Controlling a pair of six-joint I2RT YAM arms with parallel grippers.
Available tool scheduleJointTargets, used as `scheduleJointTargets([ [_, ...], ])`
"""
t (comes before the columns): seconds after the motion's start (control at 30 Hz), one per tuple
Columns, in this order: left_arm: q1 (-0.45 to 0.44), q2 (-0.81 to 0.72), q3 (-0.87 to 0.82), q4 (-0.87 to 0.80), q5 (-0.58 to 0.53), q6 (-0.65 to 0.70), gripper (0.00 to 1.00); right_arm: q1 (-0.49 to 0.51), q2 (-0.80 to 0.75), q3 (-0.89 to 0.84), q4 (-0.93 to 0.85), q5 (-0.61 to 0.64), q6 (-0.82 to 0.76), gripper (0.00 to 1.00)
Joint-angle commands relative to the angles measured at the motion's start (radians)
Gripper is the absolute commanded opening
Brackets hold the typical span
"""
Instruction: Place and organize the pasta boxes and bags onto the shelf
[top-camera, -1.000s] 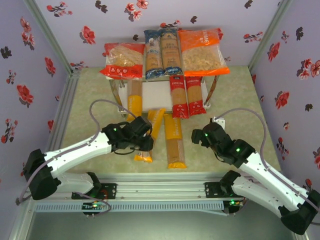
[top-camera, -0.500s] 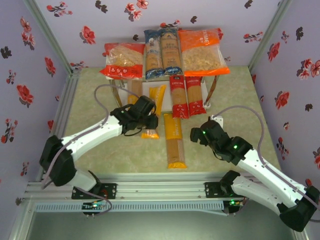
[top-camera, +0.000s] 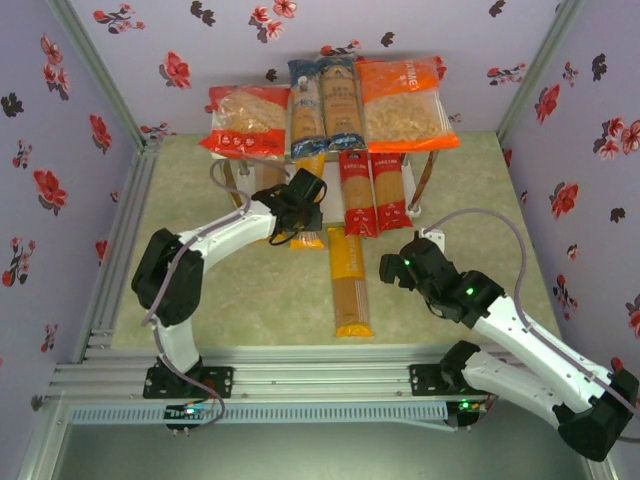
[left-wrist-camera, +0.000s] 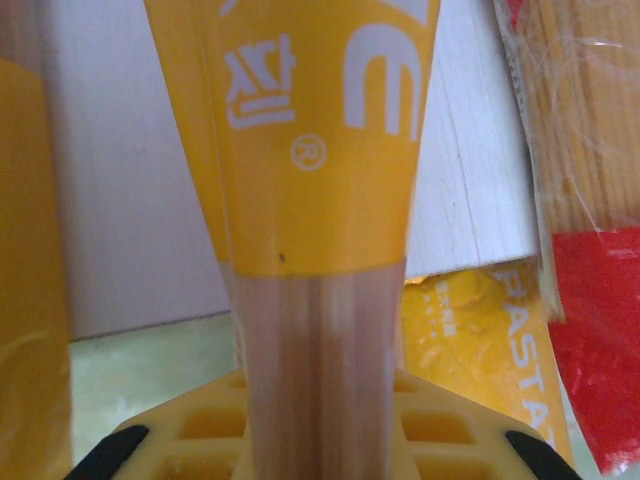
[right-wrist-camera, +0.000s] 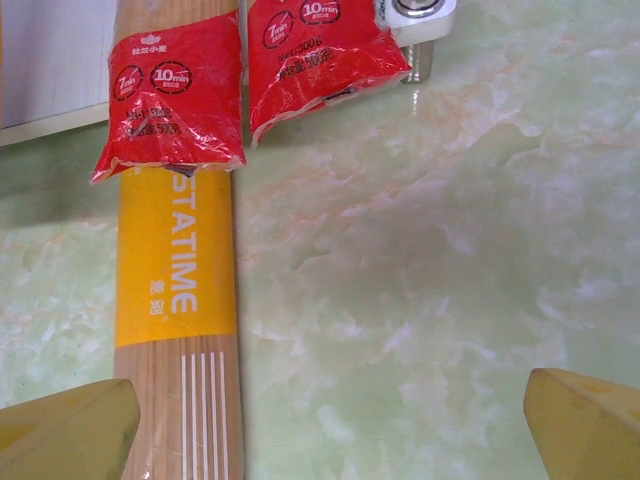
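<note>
My left gripper (top-camera: 304, 205) is shut on a yellow spaghetti pack (top-camera: 307, 238), reaching in at the lower tier of the white shelf (top-camera: 300, 190). In the left wrist view the pack (left-wrist-camera: 320, 150) runs up from between the yellow fingers (left-wrist-camera: 440, 430) over the lower board (left-wrist-camera: 120, 180). Another yellow pack (top-camera: 350, 285) lies on the table. My right gripper (top-camera: 395, 268) hangs open just right of it, over bare table; in its wrist view that pack (right-wrist-camera: 175, 350) lies by the left fingertip (right-wrist-camera: 70, 430). Two red packs (top-camera: 372, 190) sit on the lower tier.
The top tier carries a red-ended bag (top-camera: 247, 120), two blue packs (top-camera: 323, 105) and an orange bag (top-camera: 405, 100). A further yellow pack (top-camera: 272, 178) lies at the lower tier's left. A shelf foot (right-wrist-camera: 420, 15) stands beside the red packs. Flowered walls enclose the table.
My left arm has carried the yellow pack from the near table forward to the shelf's lower tier. The right gripper has hardly moved.
</note>
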Motion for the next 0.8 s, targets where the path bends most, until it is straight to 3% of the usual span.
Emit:
scheduleJointTargets([
  [0.0, 0.008, 0.005, 0.100, 0.084, -0.082, 0.036, 0.00, -0.007, 0.004, 0.030, -0.002, 0.025, -0.026, 0.99],
  [0.77, 0.092, 0.065, 0.113, 0.028, -0.126, 0.034, 0.00, -0.032, 0.017, 0.003, 0.026, 0.013, -0.039, 0.99],
])
